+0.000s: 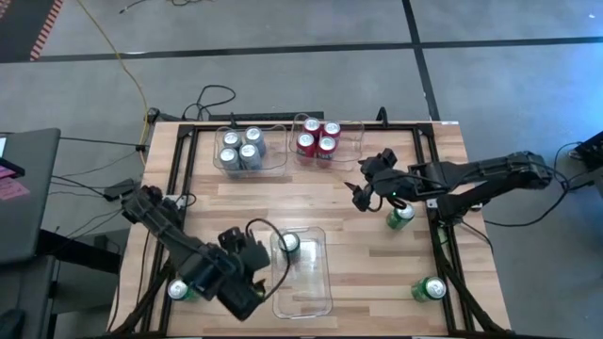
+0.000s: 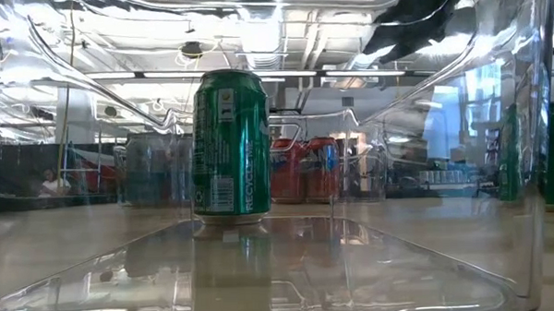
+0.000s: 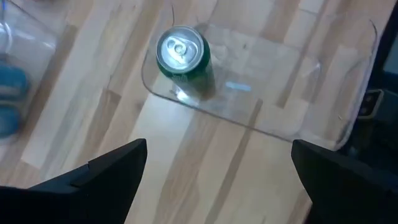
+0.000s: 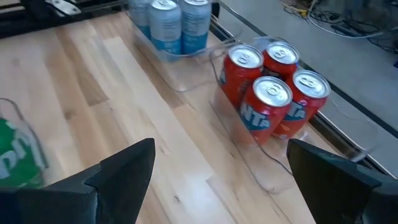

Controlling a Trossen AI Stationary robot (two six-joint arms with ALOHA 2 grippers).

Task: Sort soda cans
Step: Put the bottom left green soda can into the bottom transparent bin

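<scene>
Overhead, twelve cans; elsewhere, fewer

From above I see my left gripper (image 1: pixel 247 266) spread wide beside the near clear bin (image 1: pixel 316 292), which holds one green can (image 1: pixel 288 244). My right gripper (image 1: pixel 369 184), also wide and empty, hovers near another green can (image 1: pixel 400 216). Two more green cans (image 1: pixel 429 289) stand loose near the table's front corners. Silver cans (image 1: pixel 240 148) and red cans (image 1: pixel 317 137) fill the far bins. At table level, the bin wall blurs those far cans.

four red cans (image 1: pixel 317 139), four silver-grey cans (image 1: pixel 240 147), green cans (image 1: pixel 288 244), pale striped wooden table (image 1: pixel 377 245)
</scene>
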